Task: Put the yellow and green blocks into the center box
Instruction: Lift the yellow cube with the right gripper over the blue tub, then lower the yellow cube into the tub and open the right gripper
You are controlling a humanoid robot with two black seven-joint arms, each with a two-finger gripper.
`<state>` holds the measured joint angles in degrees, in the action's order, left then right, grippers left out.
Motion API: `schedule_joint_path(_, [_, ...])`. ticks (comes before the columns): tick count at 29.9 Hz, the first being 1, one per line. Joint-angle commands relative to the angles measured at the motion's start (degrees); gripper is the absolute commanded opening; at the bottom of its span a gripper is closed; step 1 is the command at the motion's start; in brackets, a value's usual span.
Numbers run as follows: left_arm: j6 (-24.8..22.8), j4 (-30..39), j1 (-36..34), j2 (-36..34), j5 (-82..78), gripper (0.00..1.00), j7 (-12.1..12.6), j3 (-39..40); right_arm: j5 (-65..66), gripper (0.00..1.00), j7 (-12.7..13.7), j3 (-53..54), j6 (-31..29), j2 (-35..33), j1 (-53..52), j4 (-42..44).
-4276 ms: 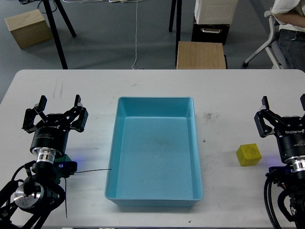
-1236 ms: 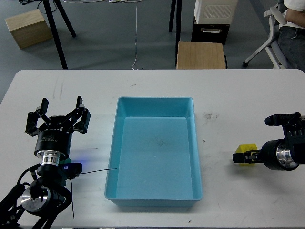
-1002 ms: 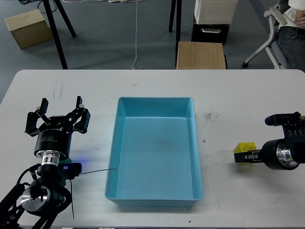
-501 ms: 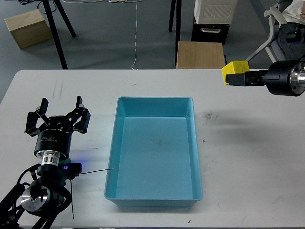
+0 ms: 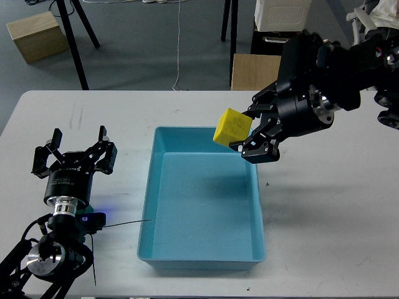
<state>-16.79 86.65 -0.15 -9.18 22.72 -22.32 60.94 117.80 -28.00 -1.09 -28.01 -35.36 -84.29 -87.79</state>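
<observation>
Right gripper (image 5: pixel 249 132) is gripping the yellow block (image 5: pixel 232 126) in its jaws, holding it tilted in the air over the far right corner of the light-blue tray (image 5: pixel 160 144). Tray is sitting mid-surface on the white table (image 5: pixel 324 237), nothing lying inside it. Left gripper (image 5: pixel 75 148) is hovering left of the tray, jaws spread wide, holding nothing. Green block is partly showing behind the left gripper's wrist. Tan wooden boxes (image 5: pixel 262 71) are sitting on the floor past the table's far edge.
</observation>
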Motion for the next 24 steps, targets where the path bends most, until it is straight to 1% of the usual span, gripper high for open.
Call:
schedule_joint_path(1, [0.0,0.0,-0.1,-0.1,0.0,1.0,0.0,0.8,2.5,0.01,0.0,-8.6,0.0,6.9,-2.6,1.1])
schedule_joint_path(4, [0.0,0.0,-0.1,-0.1,0.0,1.0,0.0,1.6,2.5,0.01,0.0,-11.1,0.0,13.1,-2.3,3.8])
schedule_joint_path(6, [0.0,0.0,-0.2,-0.1,0.0,1.0,0.0,1.7,2.5,0.01,0.0,-11.5,0.0,15.7,-1.6,6.3])
schedule_joint_path(17, [-0.1,0.0,-0.4,-0.2,0.0,1.0,0.0,1.7,2.3,0.03,0.0,-11.6,0.0,22.3,3.2,14.5])
schedule_joint_path(22, [-0.1,0.0,-0.4,-0.1,0.0,1.0,0.0,1.7,2.0,0.08,0.0,-11.2,0.0,24.4,4.3,17.5])
schedule_joint_path(24, [-0.1,0.0,-0.4,-0.1,0.0,1.0,0.0,1.7,1.9,0.15,0.0,-10.8,0.0,25.0,4.7,18.1])
